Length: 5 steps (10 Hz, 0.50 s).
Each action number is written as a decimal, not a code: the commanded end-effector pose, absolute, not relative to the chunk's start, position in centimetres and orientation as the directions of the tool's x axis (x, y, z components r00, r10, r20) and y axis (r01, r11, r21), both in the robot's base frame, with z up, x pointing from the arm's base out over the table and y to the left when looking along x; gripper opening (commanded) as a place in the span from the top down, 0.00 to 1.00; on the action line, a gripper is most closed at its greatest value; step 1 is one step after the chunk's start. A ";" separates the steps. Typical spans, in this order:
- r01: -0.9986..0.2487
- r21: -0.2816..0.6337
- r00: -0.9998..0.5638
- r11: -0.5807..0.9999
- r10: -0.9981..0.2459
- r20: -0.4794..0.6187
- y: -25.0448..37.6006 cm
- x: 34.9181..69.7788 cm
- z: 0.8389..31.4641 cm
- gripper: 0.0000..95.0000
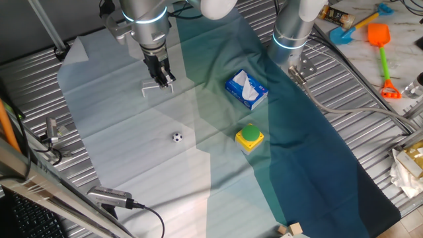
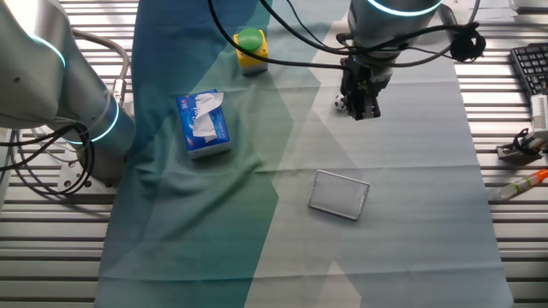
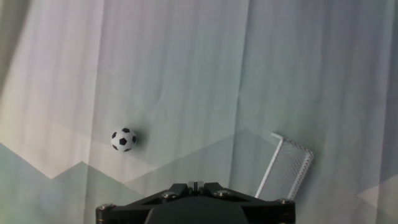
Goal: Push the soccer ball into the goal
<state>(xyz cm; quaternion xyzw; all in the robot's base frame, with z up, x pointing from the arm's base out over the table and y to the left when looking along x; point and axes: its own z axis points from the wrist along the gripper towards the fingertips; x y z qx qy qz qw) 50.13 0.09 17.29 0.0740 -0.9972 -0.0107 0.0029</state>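
1. One soccer ball [image 3: 124,139], white with black patches, lies on the pale part of the cloth [image 1: 132,172], well apart from the goal [image 3: 286,167]. In my hand view it is left of the goal and a little higher in the picture, with bare cloth between them.
2. One goal, a thin white frame with fine netting, also stands on the pale cloth. In the hand view its open posts face the ball's side.
3. My gripper [image 1: 160,79] hangs above the cloth and touches neither ball nor goal. In one fixed view it overlaps the goal's frame [image 1: 151,86], but in the other fixed view it sits clearly away from the goal [image 2: 339,195], nearer the ball's end of the cloth.
4. My fingers hang straight down and look close to each other. They are together, and my hand view shows their tips with the dark body at the bottom edge. Nothing is held between them.
5. Two other things lie off to the side of the goal on the darker teal cloth: a blue-white tissue box [image 1: 246,90] and, farther from the goal, a green button on a yellow box [image 1: 250,136]. The ball [image 1: 177,137] lies off the line between the goal and that button.
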 end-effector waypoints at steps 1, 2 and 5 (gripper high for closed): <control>-0.144 0.031 -0.990 0.989 -0.145 0.001 0.2 50.1 17.3 1.00; -0.143 0.036 -0.990 0.989 -0.143 0.001 0.3 50.2 17.2 1.00; -0.104 0.054 -0.994 0.993 -0.105 0.004 2.3 51.6 16.6 1.00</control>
